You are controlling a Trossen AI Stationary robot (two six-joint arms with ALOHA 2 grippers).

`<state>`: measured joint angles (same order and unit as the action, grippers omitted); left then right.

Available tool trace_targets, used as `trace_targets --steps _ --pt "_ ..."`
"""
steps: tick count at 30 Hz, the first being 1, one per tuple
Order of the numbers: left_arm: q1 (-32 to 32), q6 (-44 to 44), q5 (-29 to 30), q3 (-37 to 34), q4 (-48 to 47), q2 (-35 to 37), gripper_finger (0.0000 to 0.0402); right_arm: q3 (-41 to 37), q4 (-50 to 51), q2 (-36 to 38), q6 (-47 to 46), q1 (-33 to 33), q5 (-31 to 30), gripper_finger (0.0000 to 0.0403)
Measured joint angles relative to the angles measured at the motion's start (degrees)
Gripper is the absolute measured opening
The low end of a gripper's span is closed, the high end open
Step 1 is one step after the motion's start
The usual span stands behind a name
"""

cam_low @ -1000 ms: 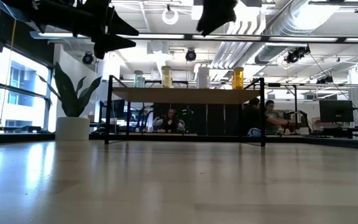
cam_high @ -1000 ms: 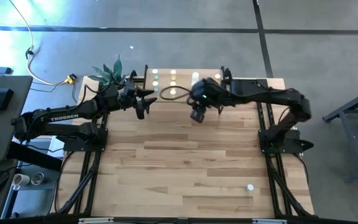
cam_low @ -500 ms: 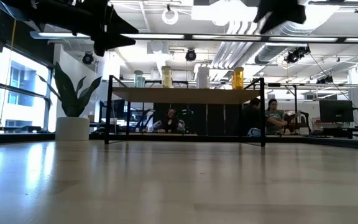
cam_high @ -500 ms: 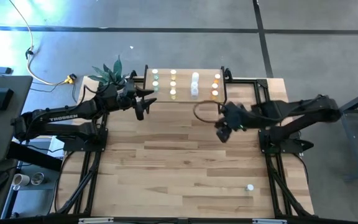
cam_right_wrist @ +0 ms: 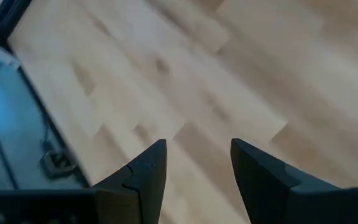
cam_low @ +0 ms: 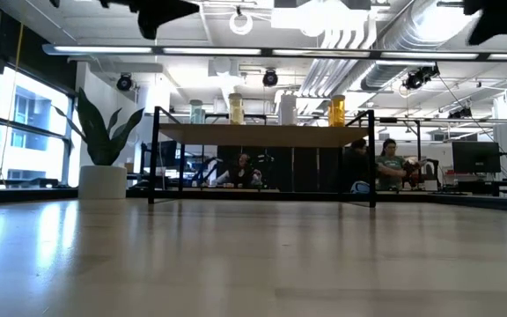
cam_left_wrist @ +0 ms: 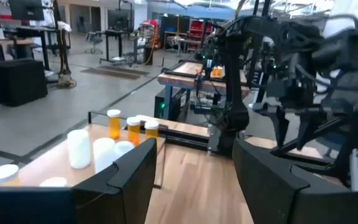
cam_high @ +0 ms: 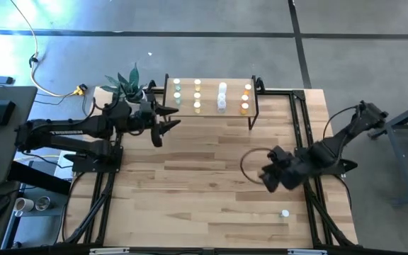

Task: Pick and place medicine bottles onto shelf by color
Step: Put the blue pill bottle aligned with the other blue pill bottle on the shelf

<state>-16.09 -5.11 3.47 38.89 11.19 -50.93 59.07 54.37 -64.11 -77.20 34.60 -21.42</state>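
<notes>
Hovering over the right half of the table (cam_high: pixel 211 184), the right gripper (cam_high: pixel 269 178) hung at about four o'clock from the table's centre, well apart from the shelf (cam_high: pixel 211 113). Its two dark fingers (cam_right_wrist: pixel 145 171) stood parted with only bare wood planks showing between them; they held nothing. A single pale-capped bottle (cam_high: pixel 285 213) stood alone on the table near the five o'clock corner, close to that gripper but not touching it.

The left gripper (cam_high: pixel 163 126) waited at about ten o'clock from the table's centre, just beside the shelf's left end. Its fingers (cam_left_wrist: pixel 126 174) were also spread apart and empty, and past them the wrist camera saw white bottles (cam_left_wrist: pixel 79 148) and orange bottles (cam_left_wrist: pixel 114 123) standing on the shelf top.

The shelf sat along the table's twelve o'clock edge, a light wooden top on thin black legs. From above, the medicine bottles (cam_high: pixel 197 95) stood on it in four short columns. In the level view they read, from one end to the other, as green (cam_low: pixel 197 111), yellow (cam_low: pixel 236 108), white (cam_low: pixel 287 108) and orange (cam_low: pixel 337 110), all upright.

A potted plant (cam_high: pixel 124 83) stood off the shelf's left end at about eleven o'clock. Beyond the table, people (cam_low: pixel 393 164) sat at desks in the room.
</notes>
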Motion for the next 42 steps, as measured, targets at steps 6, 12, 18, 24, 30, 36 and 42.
trace_targets --steps 6,12,18,24,30,36,42 --pt "6.71 -3.52 3.75 1.97 -3.13 -0.01 0.02 0.0 -0.7 -3.76 -10.96 10.58 -0.27 0.017" --pt "14.3 -7.91 6.54 2.04 -4.42 0.01 0.02 0.0 -0.65 -8.85 -19.98 17.23 3.14 0.017" --pt "21.34 -10.44 12.14 2.04 -5.82 0.01 0.02 0.0 -0.17 -12.53 -27.07 20.76 8.26 0.017" --pt "26.55 -10.79 18.54 2.04 -5.92 -0.01 0.02 0.0 0.93 -14.22 -34.53 23.45 8.41 0.017" --pt "29.1 -10.79 22.61 2.04 -5.89 -0.01 0.02 0.0 2.09 -17.25 -39.85 25.69 10.41 0.017" --pt "29.73 -10.8 23.7 2.04 -5.87 -0.01 0.02 0.0 1.22 -20.56 -41.32 26.67 12.96 0.017" --pt "29.74 -10.81 24.24 2.04 -5.85 -0.01 0.02 0.0 0.85 -22.88 -41.32 26.63 13.0 0.017"
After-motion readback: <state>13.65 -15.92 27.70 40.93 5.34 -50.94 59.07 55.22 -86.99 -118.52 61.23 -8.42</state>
